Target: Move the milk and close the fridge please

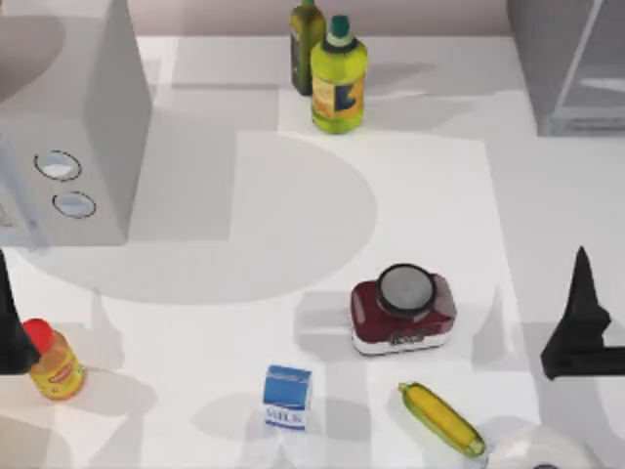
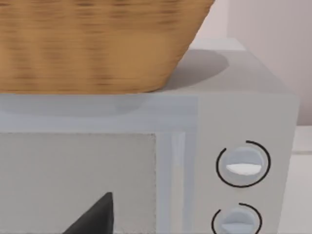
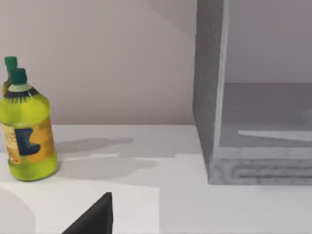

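The milk (image 1: 287,396) is a small carton with a blue top and a white base, standing upright near the table's front edge, in the middle. The fridge (image 1: 571,68) is a grey cabinet at the back right corner. In the right wrist view the fridge (image 3: 209,97) stands open, and I can see its interior. My right gripper (image 1: 583,269) hangs at the right edge of the table, far right of the milk and in front of the fridge. My left gripper (image 1: 5,278) sits at the left edge, beside a yellow red-capped bottle (image 1: 54,363).
A red jar with a grey lid (image 1: 402,308) stands right of the milk and behind it, and a corn cob (image 1: 441,418) lies in front of the jar. Two oil bottles (image 1: 338,78) stand at the back centre. A grey microwave (image 1: 68,127) at the left carries a wicker basket (image 2: 97,44).
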